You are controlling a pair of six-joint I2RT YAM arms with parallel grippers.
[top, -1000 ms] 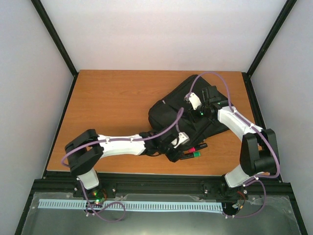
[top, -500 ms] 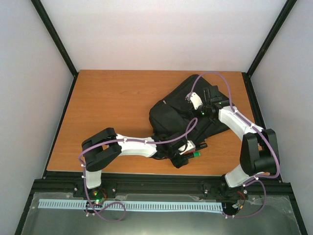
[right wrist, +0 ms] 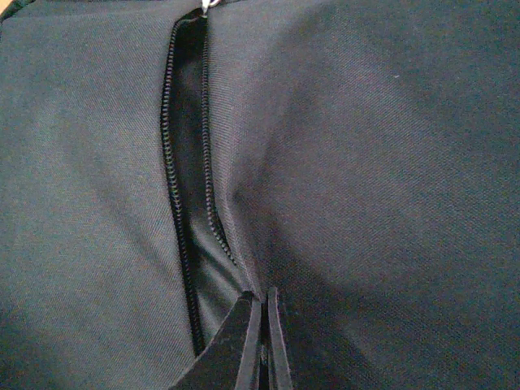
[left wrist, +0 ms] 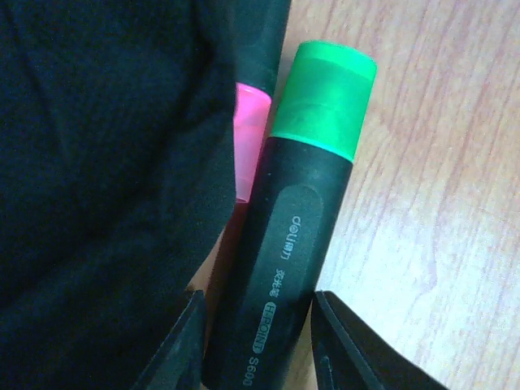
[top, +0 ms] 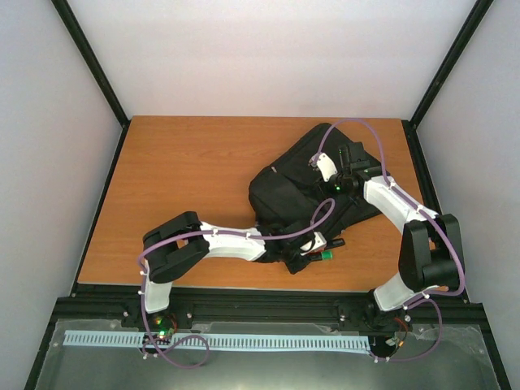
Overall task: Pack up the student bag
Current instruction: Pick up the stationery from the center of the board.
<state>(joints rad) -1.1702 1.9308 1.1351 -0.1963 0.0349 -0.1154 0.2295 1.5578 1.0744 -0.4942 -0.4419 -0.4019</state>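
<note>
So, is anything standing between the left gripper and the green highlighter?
Nothing visible. The left gripper straddles the green highlighter, jaws open; the pink highlighter and the student bag lie beside it.

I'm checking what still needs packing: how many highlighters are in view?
2. The green-capped highlighter lies on the table between the fingers of the left gripper; the pink highlighter lies beside it, partly under the bag. Others may be hidden.

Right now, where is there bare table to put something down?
The big bare patch is the left part of the table, bordered by its left and far edges, the student bag and the left arm. The right side is crowded: the bag, the green highlighter, the pink highlighter, the left gripper and the right gripper.
</note>
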